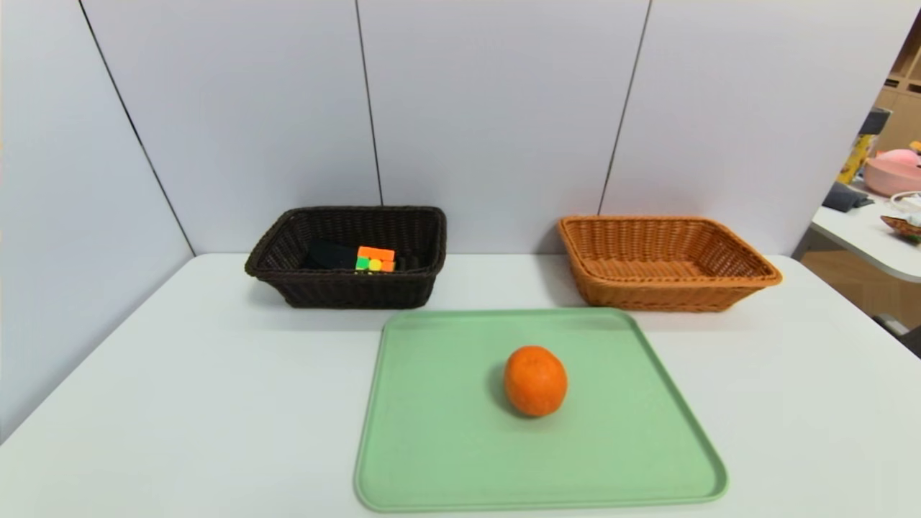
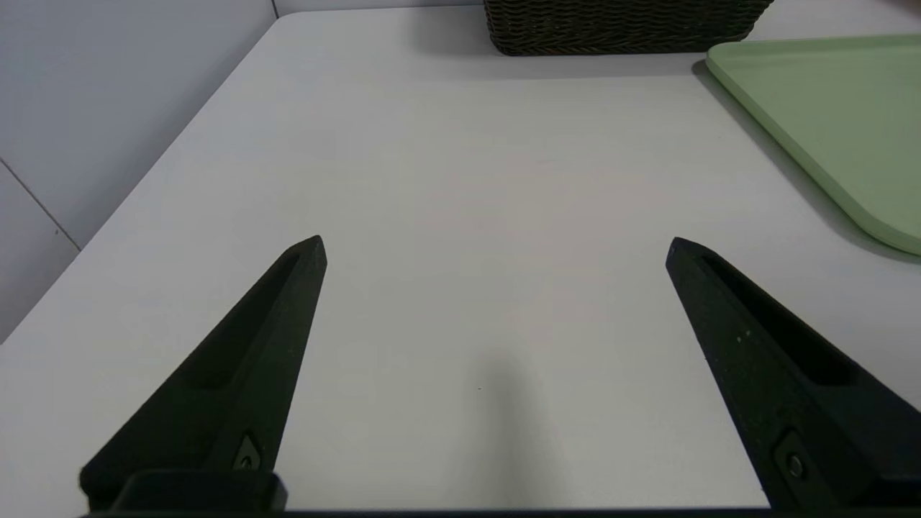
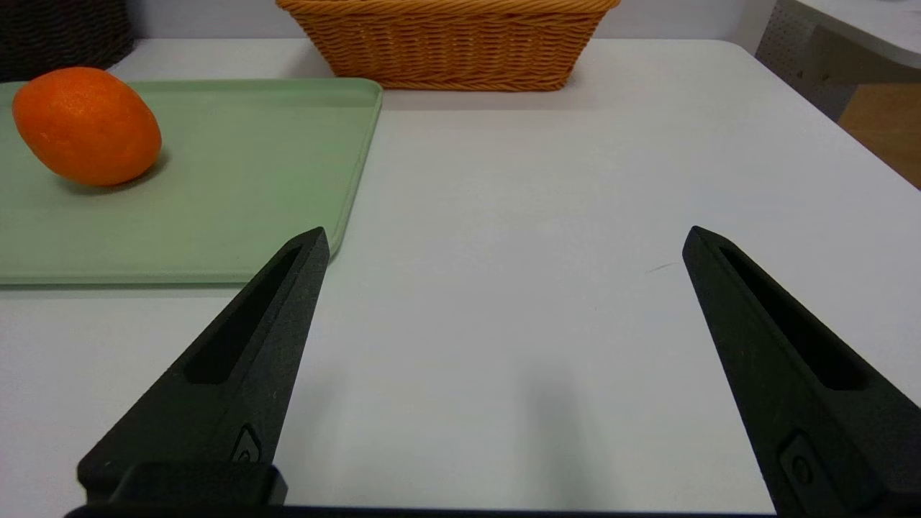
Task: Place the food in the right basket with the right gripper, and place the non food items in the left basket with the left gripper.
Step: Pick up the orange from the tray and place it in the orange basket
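A round orange fruit (image 1: pixel 534 380) (image 3: pixel 87 126) lies on the green tray (image 1: pixel 446 446). The puzzle cube (image 1: pixel 375 259) and the black pouch (image 1: pixel 329 255) rest inside the dark brown basket (image 1: pixel 288 230) at the back left. At the back right stands the orange-tan basket (image 1: pixel 727 241) (image 3: pixel 446 43), nothing in it. My left gripper (image 2: pixel 496 248) hangs open over bare table, near the front left, with the dark basket (image 2: pixel 619 29) far ahead. Open too, my right gripper (image 3: pixel 504 241) hovers over bare table just right of the tray. Neither arm shows in the head view.
The white table (image 1: pixel 180 403) is walled by grey panels at the back and left. The tray's edge (image 2: pixel 827 137) lies to the left gripper's right. Another table with clutter (image 1: pixel 888 180) stands off to the right, past the table's edge.
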Controlling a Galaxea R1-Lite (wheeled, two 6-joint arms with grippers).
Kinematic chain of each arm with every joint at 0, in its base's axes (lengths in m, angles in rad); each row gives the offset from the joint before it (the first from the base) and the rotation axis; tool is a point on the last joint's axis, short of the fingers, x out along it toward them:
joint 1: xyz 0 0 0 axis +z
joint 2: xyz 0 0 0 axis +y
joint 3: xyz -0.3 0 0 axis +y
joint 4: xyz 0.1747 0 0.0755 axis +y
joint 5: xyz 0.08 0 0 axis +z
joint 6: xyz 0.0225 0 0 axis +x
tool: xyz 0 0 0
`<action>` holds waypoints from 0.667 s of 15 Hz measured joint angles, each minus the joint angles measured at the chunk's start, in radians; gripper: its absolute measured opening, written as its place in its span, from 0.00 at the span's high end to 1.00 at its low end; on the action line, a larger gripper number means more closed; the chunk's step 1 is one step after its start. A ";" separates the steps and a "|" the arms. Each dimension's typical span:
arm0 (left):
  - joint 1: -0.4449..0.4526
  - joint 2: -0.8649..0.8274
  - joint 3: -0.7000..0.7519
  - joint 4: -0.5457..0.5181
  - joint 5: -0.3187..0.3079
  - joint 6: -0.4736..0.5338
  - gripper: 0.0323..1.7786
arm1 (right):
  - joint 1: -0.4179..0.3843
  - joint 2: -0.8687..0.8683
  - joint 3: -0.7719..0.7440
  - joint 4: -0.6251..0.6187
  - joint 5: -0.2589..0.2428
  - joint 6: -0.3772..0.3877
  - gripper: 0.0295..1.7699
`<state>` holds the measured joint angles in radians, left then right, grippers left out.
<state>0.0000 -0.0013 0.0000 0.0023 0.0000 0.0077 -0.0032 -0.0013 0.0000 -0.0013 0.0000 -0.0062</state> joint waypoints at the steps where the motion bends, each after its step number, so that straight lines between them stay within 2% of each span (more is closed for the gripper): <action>1: 0.000 0.000 0.000 0.000 0.000 0.000 0.05 | 0.000 0.000 0.000 0.000 0.000 -0.001 0.04; 10: 0.000 0.000 0.000 0.000 0.000 0.000 0.05 | 0.000 0.000 0.000 0.001 -0.001 -0.003 0.04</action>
<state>0.0000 -0.0009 0.0000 0.0023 0.0000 0.0081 -0.0032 -0.0013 0.0000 0.0000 -0.0009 -0.0091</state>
